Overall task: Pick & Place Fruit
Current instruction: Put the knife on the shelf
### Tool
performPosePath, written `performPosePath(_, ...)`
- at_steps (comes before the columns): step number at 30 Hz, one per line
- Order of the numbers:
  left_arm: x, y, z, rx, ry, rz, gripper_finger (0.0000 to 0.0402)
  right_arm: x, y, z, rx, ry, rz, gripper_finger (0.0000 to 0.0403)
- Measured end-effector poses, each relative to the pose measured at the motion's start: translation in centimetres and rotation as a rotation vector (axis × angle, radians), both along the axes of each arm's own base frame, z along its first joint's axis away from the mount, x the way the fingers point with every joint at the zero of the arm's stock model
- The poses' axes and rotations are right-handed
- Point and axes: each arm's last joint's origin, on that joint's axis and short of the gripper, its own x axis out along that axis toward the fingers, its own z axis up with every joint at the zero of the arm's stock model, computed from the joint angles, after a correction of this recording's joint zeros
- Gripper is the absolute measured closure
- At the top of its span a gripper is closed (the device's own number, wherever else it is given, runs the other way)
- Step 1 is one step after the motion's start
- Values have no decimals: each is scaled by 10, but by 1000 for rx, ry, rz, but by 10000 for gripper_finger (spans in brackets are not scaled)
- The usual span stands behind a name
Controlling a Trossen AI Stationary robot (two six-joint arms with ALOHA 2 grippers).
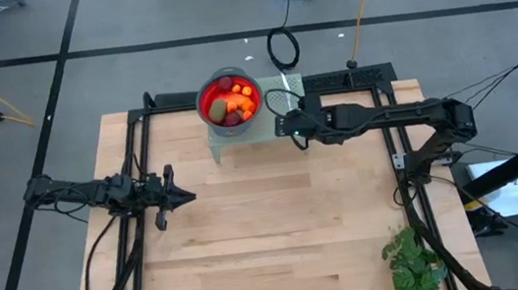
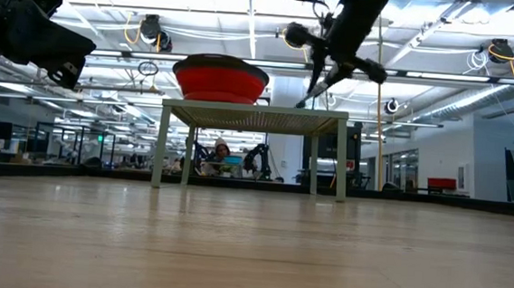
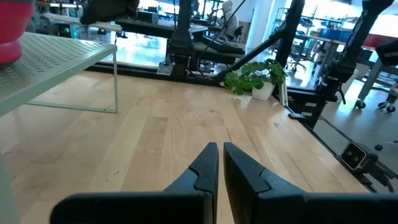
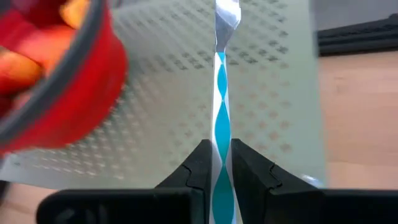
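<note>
While the right end effector [image 4: 221, 168] grips the knife [image 4: 222, 118] beside the bowl [image 1: 229, 99] of fruit [image 1: 232, 104], it should set it down on the stand and open; left end effector [image 3: 219, 168] clenched, empty.

One red bowl [image 1: 227, 98] of fruit [image 1: 233, 105], pieces too heaped to count. One perforated stand [image 1: 275, 113], one knife [image 4: 222, 93], one plant [image 1: 414, 263], two arms.
</note>
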Motion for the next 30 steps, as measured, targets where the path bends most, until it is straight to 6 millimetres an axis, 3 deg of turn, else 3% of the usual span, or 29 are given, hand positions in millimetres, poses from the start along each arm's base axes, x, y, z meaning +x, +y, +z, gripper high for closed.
performPosePath(11, 0, 0, 0, -8, 0, 0, 378, 13, -12, -19, 44, 11, -5, 368)
performPosePath(30, 0, -1, 0, -11, 1, -32, 378, 16, -19, -20, -1, -6, -48, 365)
